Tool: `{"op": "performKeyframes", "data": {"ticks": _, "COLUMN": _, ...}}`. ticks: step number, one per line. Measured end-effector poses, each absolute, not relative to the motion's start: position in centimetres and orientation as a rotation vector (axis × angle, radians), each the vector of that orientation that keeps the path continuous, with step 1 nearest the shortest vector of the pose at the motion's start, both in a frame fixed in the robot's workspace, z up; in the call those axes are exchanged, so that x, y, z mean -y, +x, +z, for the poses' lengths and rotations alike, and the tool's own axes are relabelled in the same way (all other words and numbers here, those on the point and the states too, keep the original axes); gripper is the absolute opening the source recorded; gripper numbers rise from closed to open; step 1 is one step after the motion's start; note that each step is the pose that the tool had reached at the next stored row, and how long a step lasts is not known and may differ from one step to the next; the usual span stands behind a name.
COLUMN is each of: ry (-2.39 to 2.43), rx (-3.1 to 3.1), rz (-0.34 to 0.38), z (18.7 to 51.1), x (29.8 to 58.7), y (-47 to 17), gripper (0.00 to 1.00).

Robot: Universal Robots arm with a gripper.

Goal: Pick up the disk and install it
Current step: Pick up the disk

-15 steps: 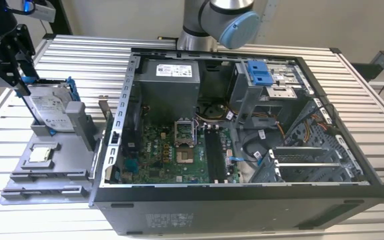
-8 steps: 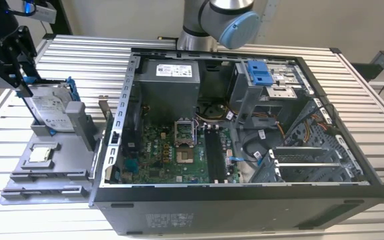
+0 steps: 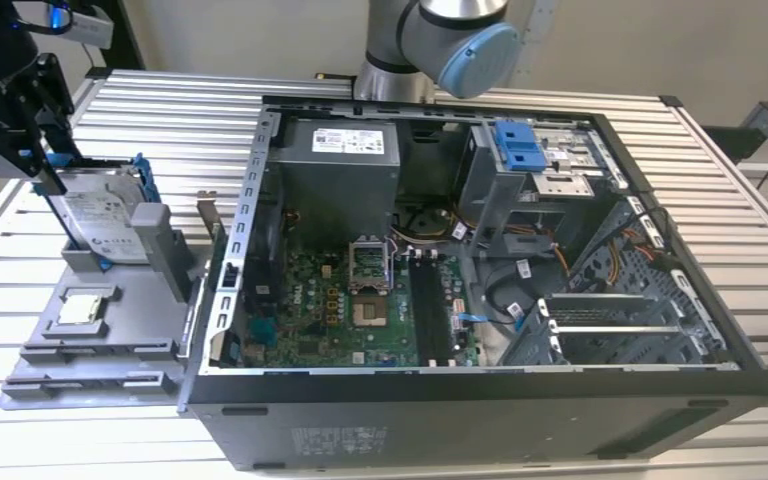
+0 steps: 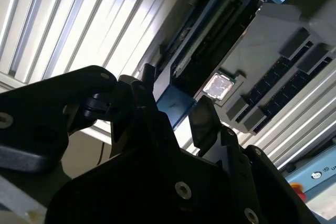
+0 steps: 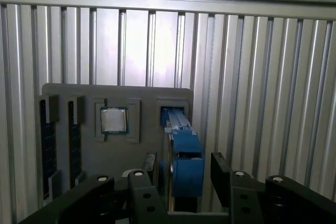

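Your gripper point(image 5: 185, 160) hangs open astride the disk point(image 3: 97, 215), which stands upright in its grey holder point(image 3: 131, 320), on the exterior view's left of the computer case point(image 3: 491, 410). By my judgement, nothing is lifted or installed yet.

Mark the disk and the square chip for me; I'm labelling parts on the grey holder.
disk point(image 3: 97, 222): exterior view, on its white label.
square chip point(image 3: 84, 308): exterior view, middle of its silver top.
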State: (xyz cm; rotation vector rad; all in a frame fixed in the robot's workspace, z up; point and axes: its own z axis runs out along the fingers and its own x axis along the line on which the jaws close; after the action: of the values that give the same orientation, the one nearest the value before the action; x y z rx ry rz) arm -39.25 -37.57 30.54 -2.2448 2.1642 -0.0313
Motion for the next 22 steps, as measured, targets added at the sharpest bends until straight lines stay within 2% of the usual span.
{"op": "performKeyframes", "data": {"ticks": 22, "ry": -2.245, "rx": -2.166, "rz": -0.030, "z": 29.2, "x": 37.6, "y": -39.3, "gripper": 1.00}}
